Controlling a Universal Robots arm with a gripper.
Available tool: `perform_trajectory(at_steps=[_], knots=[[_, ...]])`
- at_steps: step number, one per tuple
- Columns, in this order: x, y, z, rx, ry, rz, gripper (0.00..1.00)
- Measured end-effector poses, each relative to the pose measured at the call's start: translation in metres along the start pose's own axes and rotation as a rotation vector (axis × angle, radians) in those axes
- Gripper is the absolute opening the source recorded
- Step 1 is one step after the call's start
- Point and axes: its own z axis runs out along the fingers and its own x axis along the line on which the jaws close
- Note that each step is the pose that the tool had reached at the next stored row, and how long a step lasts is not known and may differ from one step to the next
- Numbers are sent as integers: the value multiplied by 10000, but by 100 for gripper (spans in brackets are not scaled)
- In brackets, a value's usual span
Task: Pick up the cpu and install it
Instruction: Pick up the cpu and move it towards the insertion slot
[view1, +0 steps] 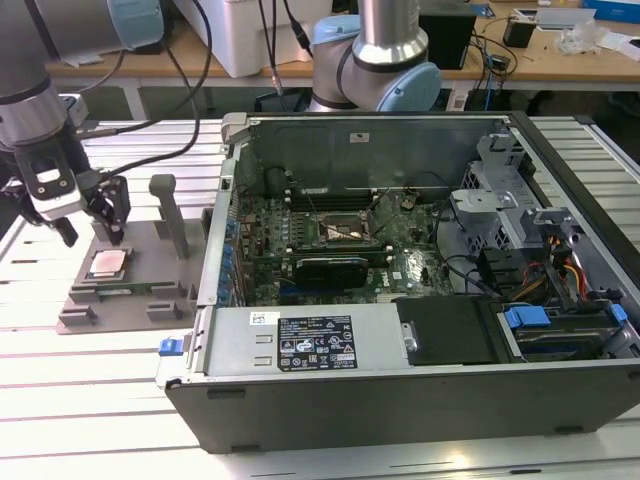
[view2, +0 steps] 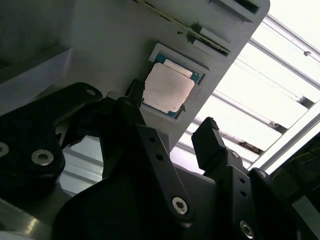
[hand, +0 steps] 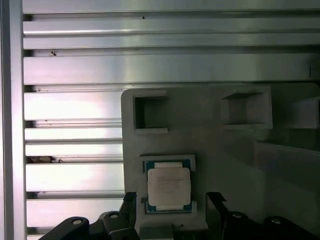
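Observation:
The cpu (view1: 107, 263) is a small flat silvery square lying in a recess of a grey holder (view1: 135, 292) at the exterior view's left, on the slatted table. My gripper (view1: 90, 226) hangs just above it, open, with its black fingers apart and nothing between them. Both wrist views show the cpu (view2: 167, 87) (hand: 169, 186) resting in its recess, with one black finger (view2: 134, 95) (hand: 129, 201) off one side and the other finger (view2: 207, 135) (hand: 215, 201) off the opposite side. The motherboard's metal-framed socket (view1: 345, 232) sits inside the open computer case (view1: 400, 370).
A grey upright post (view1: 170, 210) rises from the holder beside the gripper. A black expansion card (view1: 330, 268) lies below the socket. The case wall (view1: 222, 230) stands between holder and motherboard. A second arm's base (view1: 385, 60) is behind the case. Slatted aluminium table (view1: 90, 400) surrounds everything.

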Motion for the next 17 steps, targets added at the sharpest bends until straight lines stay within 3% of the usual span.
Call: perform_trajectory(at_steps=[6,11,14,17], knots=[[-1,-35,153,0,40,-550,66],[-17,-38,260,0,49,-602,66],[-18,-37,374,-3,48,-681,66],[-17,-36,416,-4,49,-705,66]])
